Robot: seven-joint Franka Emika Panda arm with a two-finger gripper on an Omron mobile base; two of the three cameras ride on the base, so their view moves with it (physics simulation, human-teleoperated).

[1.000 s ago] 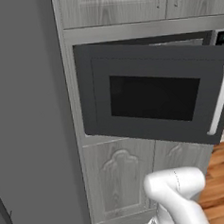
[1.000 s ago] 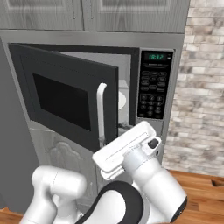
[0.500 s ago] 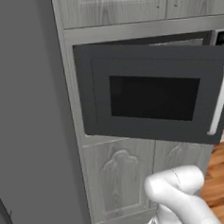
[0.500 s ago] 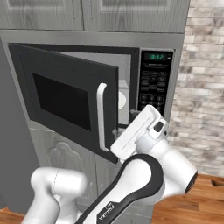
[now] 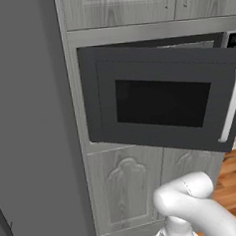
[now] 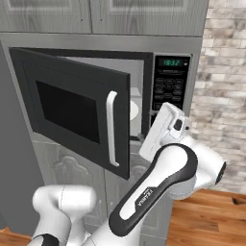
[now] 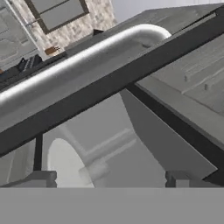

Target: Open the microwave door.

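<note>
The microwave door [image 6: 72,108] is a dark grey panel with a black window. It stands partly open, hinged at its left, and it is also in the left base view [image 5: 159,102]. Its white bar handle [image 6: 111,129] runs along the free edge. The microwave [image 6: 171,86] shows its black keypad with a green display, and a pale interior behind the gap. My white hand [image 6: 164,126] hangs just right of the door's free edge, in front of the opening. In the hand view the handle [image 7: 83,59] crosses diagonally above my open gripper [image 7: 111,179], and nothing lies between the fingertips [image 7: 41,177].
Grey wood-grain cabinet doors [image 6: 105,14] sit above the microwave, and more lie below it [image 5: 127,189]. A tall grey panel [image 5: 30,121] fills the left side. A brick wall [image 6: 226,81] and wooden floor [image 6: 211,216] lie to the right. A white turntable plate [image 7: 65,164] rests inside.
My hand has risen and swung up towards the gap beside the door's free edge. The door stands at the same angle as before.
</note>
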